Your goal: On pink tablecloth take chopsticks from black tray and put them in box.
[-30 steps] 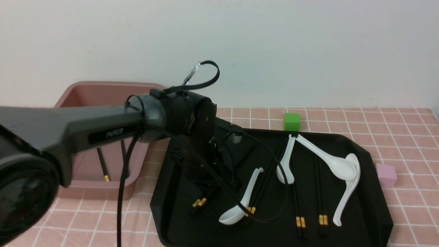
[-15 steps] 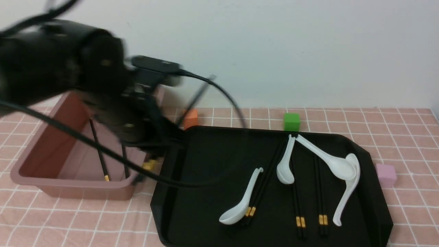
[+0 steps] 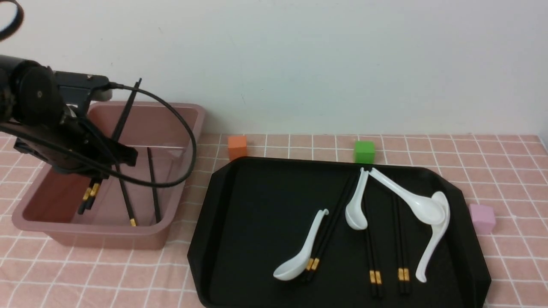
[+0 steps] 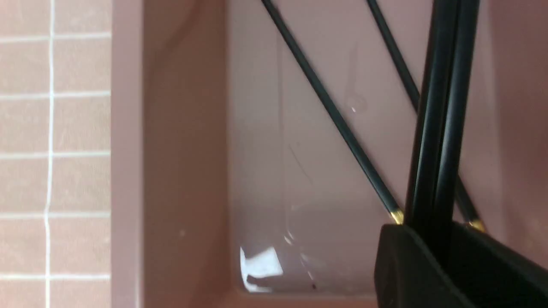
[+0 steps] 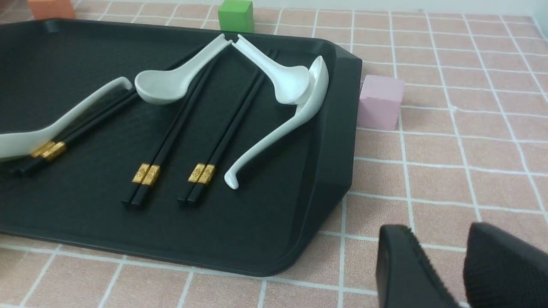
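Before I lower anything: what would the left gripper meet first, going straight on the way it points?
Probably the floor of the pink box, met first by the gold-banded ends of the chopsticks that the left gripper holds; their remaining clearance is unclear.

Before us the bench wears a pink tablecloth [image 3: 518, 179] ruled in thin white lines. On it we have a dusty-pink box [image 3: 107, 237] and, to its right, a black tray [image 3: 257, 205]. An orange cube [image 3: 237, 147] and a green cube [image 3: 364, 152] stand behind the tray, a pale pink cube [image 3: 482, 219] beside its right side.
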Controlling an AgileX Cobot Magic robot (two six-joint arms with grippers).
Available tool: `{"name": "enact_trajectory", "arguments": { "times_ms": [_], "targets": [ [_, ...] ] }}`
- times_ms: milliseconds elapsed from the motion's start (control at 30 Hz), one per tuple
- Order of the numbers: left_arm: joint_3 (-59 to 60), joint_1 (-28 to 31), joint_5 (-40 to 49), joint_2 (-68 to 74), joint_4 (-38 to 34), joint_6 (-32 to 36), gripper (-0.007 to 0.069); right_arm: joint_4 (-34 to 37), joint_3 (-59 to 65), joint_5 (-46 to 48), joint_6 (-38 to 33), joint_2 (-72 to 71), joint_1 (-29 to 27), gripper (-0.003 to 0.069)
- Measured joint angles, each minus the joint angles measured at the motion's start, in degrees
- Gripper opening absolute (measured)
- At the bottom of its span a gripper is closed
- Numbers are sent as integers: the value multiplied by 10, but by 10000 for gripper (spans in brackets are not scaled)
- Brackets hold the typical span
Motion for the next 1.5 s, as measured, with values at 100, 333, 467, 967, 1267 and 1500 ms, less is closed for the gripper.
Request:
{"name": "enact_trajectory", "arguments": {
  "times_ms": [100,333,467,967,1267,1500],
  "targets": [
    [0,0,-18,21,6,0,113,0,0,0,0,0,0,240],
    [-4,0,-25,28,16,-12,309,0,0,0,0,0,0,240],
    [-15,0,9,3,15,-37,423,0,0,0,0,0,0,240],
    [185,0,-42,-465,-10,-95,-13,0,0,0,0,0,0,240],
    [440,0,-100,-804,-40,-142,-13,0,0,0,0,0,0,240],
    [566,0,-110,-961,-49,-157,-13,0,0,0,0,0,0,240]
  ]
}}
